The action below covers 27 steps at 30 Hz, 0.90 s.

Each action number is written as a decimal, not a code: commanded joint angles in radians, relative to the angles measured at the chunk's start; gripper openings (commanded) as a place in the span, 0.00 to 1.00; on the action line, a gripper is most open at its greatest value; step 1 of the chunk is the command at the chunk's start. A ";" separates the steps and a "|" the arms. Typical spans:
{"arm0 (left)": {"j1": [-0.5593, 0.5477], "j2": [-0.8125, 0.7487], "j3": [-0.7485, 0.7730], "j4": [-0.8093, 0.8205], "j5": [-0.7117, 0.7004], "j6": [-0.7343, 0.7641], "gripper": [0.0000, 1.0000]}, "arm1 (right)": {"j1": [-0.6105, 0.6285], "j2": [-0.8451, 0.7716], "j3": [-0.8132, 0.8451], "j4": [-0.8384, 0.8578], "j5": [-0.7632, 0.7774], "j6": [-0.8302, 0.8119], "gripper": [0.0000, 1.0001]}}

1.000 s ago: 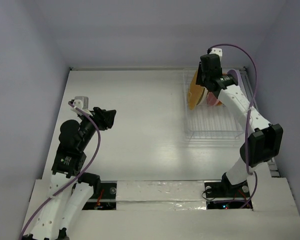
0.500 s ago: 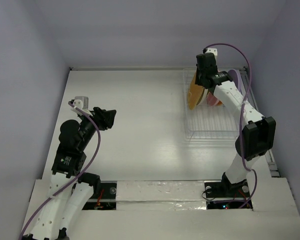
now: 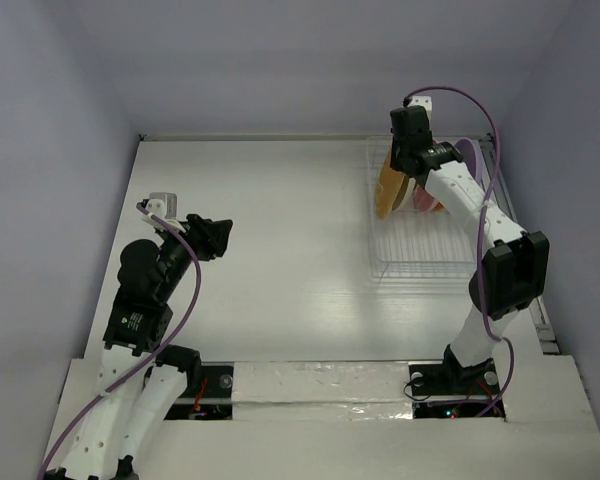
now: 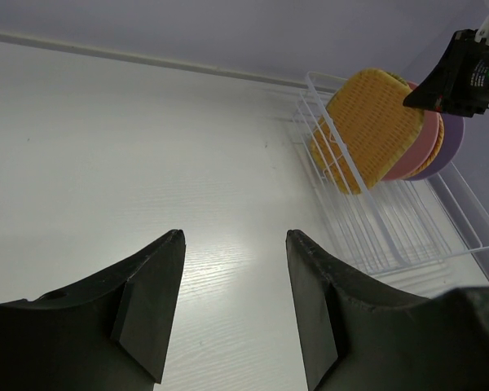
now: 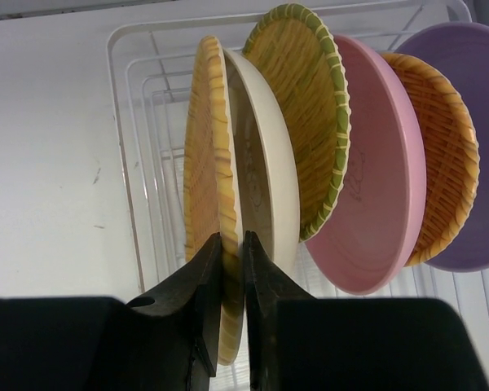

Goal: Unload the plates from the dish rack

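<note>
Right wrist view, plate count: we count six plates, namely one tan-orange plate (image 5: 205,163), one cream plate (image 5: 265,179), one yellowish plate (image 5: 301,106) with a green rim, one pink plate (image 5: 375,179), one orange plate (image 5: 440,163) and one purple plate (image 5: 473,65).
Rack count: one dish rack (image 3: 425,255), white wire, on the right side of the bench (image 3: 270,220).
Hands: two.
Right hand (image 5: 232,240): nearly closed, clamping the rim of the tan-orange plate, one finger on each face; the inner finger sits in the gap beside the cream plate.
Left hand (image 4: 235,244): fingers spread wide, nothing between them, above the left of the bench and well apart from the rack.
Plate location: all six stand in the far end of the rack.
Plate orientation: on edge, tilted, faces turned sideways; the row runs left to right, tan-orange leftmost and purple rightmost.
Rack axis: from the top view we read its long side as running near to far.
</note>
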 commanded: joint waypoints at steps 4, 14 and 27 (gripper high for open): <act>0.005 -0.001 0.038 0.038 0.010 0.000 0.49 | -0.006 -0.130 -0.043 0.164 0.047 -0.072 0.00; 0.014 0.008 0.036 0.041 0.019 -0.003 0.50 | 0.003 -0.293 -0.196 0.392 0.047 -0.169 0.00; 0.033 0.008 0.036 0.043 0.021 -0.003 0.49 | 0.032 -0.463 -0.225 0.437 0.021 -0.069 0.00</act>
